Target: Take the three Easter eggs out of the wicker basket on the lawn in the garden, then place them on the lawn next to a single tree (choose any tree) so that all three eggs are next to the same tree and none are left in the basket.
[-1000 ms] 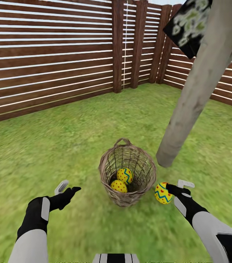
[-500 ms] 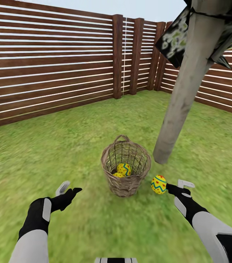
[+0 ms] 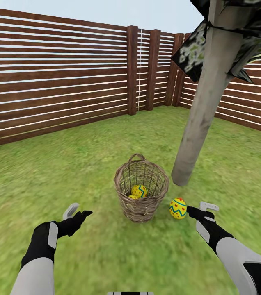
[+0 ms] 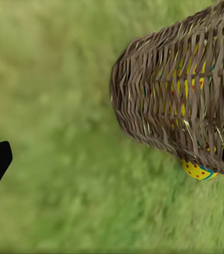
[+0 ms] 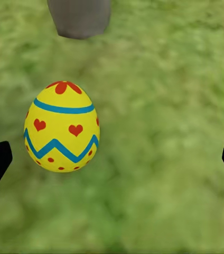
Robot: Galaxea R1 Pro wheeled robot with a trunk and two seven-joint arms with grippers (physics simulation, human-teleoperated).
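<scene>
One zigzag egg [image 3: 178, 208] stands on the lawn [image 3: 65, 164] at center right, near the tree [image 3: 196, 123]. Right gripper [image 3: 204, 209] fingers are wide apart, empty; left gripper [image 3: 75, 212] too. Two eggs [image 3: 138, 191] remain in the wicker basket [image 3: 140, 205]; reaching clumsily could tip it.
</scene>
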